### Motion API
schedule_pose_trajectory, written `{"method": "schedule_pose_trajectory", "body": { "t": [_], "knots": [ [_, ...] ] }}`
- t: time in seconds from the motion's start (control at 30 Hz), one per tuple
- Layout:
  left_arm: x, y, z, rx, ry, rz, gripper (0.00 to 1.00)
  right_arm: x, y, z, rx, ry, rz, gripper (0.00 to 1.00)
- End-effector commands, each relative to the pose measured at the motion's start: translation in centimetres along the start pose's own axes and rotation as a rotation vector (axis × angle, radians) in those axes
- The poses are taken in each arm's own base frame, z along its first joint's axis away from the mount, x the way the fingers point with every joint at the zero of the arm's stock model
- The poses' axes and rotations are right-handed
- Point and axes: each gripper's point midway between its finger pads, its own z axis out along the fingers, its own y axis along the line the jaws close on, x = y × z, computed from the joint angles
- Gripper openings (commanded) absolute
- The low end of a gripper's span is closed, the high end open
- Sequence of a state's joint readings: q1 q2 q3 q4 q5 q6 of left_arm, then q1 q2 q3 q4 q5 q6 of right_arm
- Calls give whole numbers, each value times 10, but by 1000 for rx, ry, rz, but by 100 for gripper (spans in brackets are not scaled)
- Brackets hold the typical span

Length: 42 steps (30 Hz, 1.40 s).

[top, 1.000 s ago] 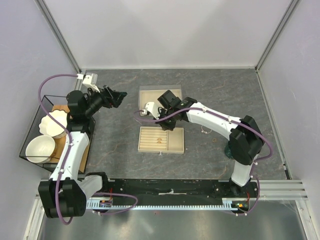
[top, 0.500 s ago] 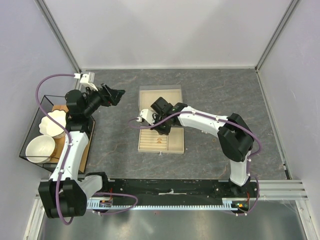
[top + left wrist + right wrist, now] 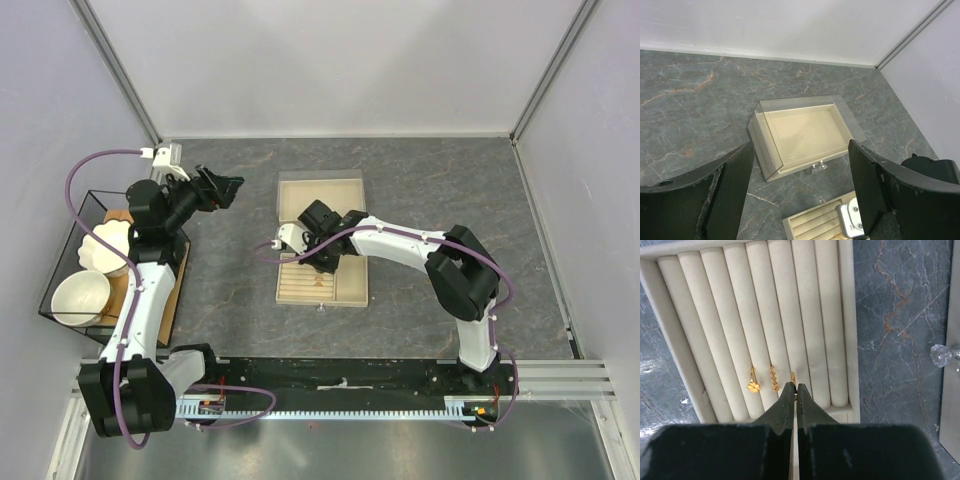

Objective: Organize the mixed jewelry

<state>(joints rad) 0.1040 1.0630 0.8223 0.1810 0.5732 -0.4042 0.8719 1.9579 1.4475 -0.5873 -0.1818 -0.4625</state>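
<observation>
Since the right gripper (image 3: 794, 389) has its jaws pressed together w/ no gap, what matters is tip-to-ring. The small plain gold ring (image 3: 792, 375) sits touching the tips, at 12 o'clock from them in the wrist view. It's lodged in a groove of the cream padded roll tray (image 3: 705, 315), near the tray's 6 o'clock end. Can't tell if the band is nipped between the tips or only lies against them.

The grooves run approx 12-to-6, leaning a bit toward 11-to-5, and the closed jaw line lies along that same axis. At 9 o'clock of the plain ring, one groove over each, stand a gold beaded ring (image 3: 774, 381) and then a gold flower-topped ring (image 3: 754, 386), all three nearly in a row.

So any next move prob. wants to go along the groove or straight up. A slide toward 9 o'clock risks knocking the neighbours.

The left gripper (image 3: 230, 187) has its jaws wide apart w/ nothing between. In the top view it hangs at approx 10 o'clock of the tray, well apart from it, facing the shallow beige open box (image 3: 767, 145). The right arm is far nearer the rings.
</observation>
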Motion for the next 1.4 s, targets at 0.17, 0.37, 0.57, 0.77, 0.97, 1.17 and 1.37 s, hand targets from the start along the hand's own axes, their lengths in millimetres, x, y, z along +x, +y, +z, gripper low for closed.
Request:
{"method": "schedule_pose_trajectory", "body": {
  "t": [0.17, 0.37, 0.57, 0.77, 0.97, 1.17, 1.37],
  "knots": [
    [-23, -5, -5, 0, -64, -1, 83, -2, 0, 7, 14, 0, -28, 0],
    [-23, -5, -6, 3, -62, -1, 83, 1, -1, 10, 17, 8, -34, 0],
    [-24, -5, -6, 3, -65, -1, 83, 3, 0, 12, 15, 14, -38, 0],
    [-23, -4, -6, 2, -63, -7, 83, 6, -1, 14, 23, 26, -52, 0],
    [-22, -3, -6, 4, -61, -11, 83, 4, 1, 15, 23, 23, -59, 0],
    [-22, -3, -7, 7, -62, -9, 83, 4, 2, 19, 28, 34, -71, 0],
    [-22, -3, -7, 9, -61, -12, 83, 5, 3, 23, 40, 53, -84, 0]
  ]
}}
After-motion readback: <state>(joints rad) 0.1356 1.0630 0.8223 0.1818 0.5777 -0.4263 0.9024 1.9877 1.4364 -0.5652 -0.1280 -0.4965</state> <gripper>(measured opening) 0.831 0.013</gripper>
